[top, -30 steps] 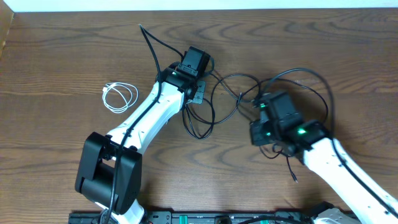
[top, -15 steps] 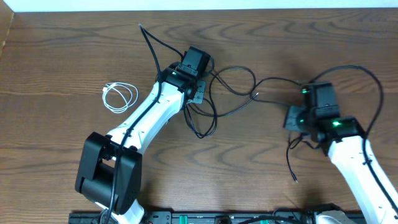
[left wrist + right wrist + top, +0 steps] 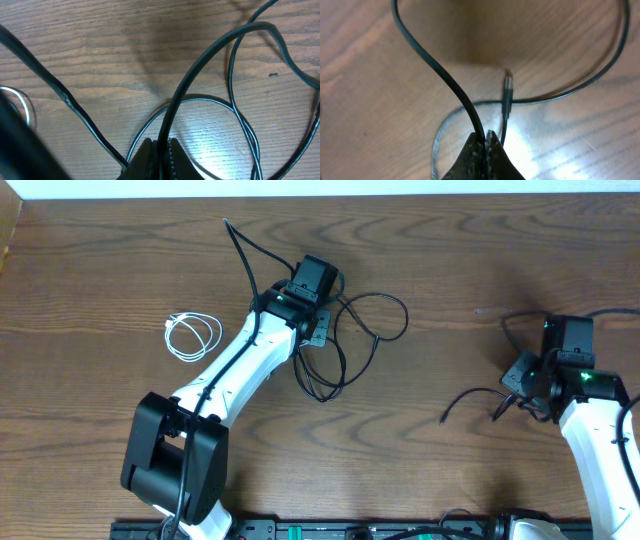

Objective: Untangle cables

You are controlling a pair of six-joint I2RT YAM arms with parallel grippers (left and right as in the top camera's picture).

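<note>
left wrist view, closest in: the left pincer [image 3: 160, 150] sits at the bottom edge, its two jaws pressed together on the black cable [image 3: 167, 120]. the cable rises straight out of the tips and bends off to the upper right. more of it lies in a thin loop on the table [image 3: 100, 40] just beyond the tips. only the jaw tips show, the rest is cut off by the frame.

right wrist view: the right pincer [image 3: 486, 136] is likewise clamped on the black cable, the strand climbing away to the upper left. just past the tips a small plug end [image 3: 508, 87] lies on the wood, and a further stretch curves across behind it toward the upper right.

overhead, from the front edge outward: the left arm [image 3: 235, 370] reaches to mid-table, and the black cable lies in loose overlapping loops at its wrist and to the right of it. the right arm [image 3: 590, 430] stands well apart from those loops, with a loose end trailing left from its pincer. the white cable [image 3: 193, 336] lies coiled alone left of the left arm, touching neither pincer.

from up here both sets of fingertips are hidden under the wrists. i cannot tell whether the stretch at the right joins the loops at the left. which dark strand is which around the right wrist is hard to make out, and the frame cuts that arm off.
</note>
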